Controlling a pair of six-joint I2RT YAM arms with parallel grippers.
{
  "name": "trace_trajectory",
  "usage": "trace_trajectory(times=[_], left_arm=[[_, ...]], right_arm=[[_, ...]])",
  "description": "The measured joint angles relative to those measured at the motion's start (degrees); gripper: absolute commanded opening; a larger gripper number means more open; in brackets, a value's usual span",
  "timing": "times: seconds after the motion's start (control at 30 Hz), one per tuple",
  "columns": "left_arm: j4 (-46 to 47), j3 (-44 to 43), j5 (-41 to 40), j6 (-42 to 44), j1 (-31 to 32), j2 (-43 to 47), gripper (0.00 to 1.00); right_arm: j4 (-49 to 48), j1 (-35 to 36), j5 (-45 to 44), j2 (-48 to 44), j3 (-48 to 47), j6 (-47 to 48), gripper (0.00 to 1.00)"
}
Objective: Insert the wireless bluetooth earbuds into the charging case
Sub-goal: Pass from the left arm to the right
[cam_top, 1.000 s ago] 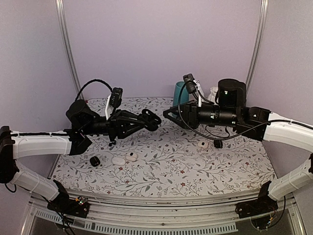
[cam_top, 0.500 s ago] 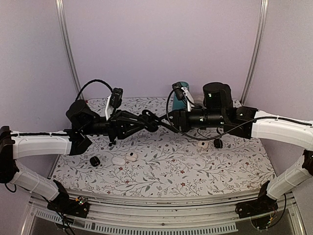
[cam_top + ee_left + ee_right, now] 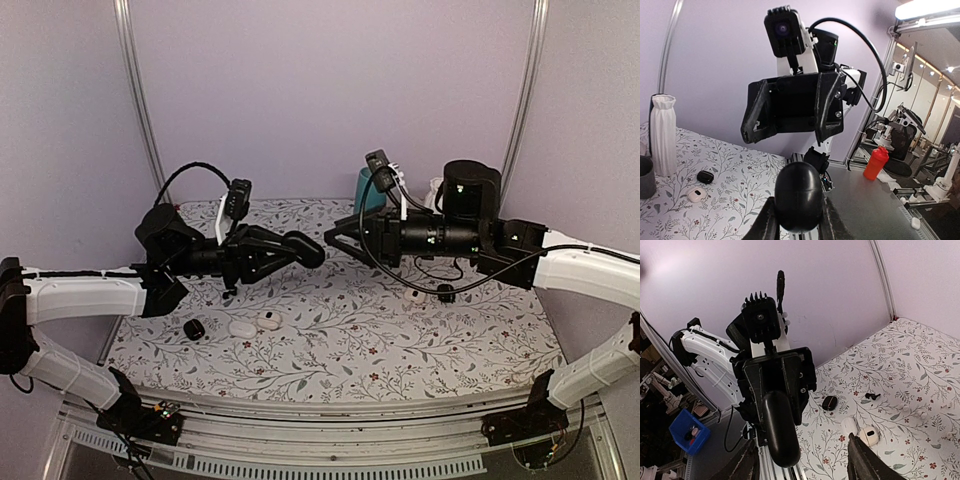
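- The left gripper [image 3: 798, 216] is clamping tight on a black oval charging case [image 3: 798, 190], raised above the floral table [image 3: 400, 345].
- The right gripper [image 3: 802, 458] is gaping open, empty, facing that case.
- Tiny black earbuds [image 3: 871, 395] are lying on the table near two white cases [image 3: 869, 435].

Noted smooth, glossy black plastic on the oval case [image 3: 797, 197] at 6 o'clock. Saw a matt floral-printed tablecloth [image 3: 380, 340], a ribbed matt white vase [image 3: 663, 132] at 9 o'clock, dull silvery metal rails [image 3: 137, 90].
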State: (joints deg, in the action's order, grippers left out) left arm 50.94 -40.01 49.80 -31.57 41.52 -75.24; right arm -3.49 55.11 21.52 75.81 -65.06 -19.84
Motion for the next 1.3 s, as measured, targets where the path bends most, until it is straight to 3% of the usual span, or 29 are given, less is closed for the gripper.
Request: trace_trajectory(times=[0.47, 0.77, 1.07, 1.17, 1.3], left_arm=[[1.1, 0.0, -0.5, -2.3, 0.0, -1.2, 0.0], [5.7, 0.2, -1.3, -6.0, 0.0, -2.4, 0.0], [8.2, 0.9, -1.5, -7.8, 0.0, -2.7, 0.0], [8.7, 1.0, -1.8, -8.3, 0.0, -2.8, 0.0], [9.0, 1.2, -2.3, -8.7, 0.0, -2.8, 0.11]], right_arm=[[-1.6, 1.5, 5.0, 3.3, 0.2, 0.6, 0.55], [-4.2, 1.8, 6.2, 4.3, 0.3, -0.2, 0.33], [-7.0, 1.7, 6.2, 5.4, 1.0, -2.7, 0.21], [-7.8, 1.6, 6.4, 5.4, 1.3, -3.8, 0.11], [-8.6, 1.5, 6.5, 5.6, 1.4, -4.7, 0.04]])
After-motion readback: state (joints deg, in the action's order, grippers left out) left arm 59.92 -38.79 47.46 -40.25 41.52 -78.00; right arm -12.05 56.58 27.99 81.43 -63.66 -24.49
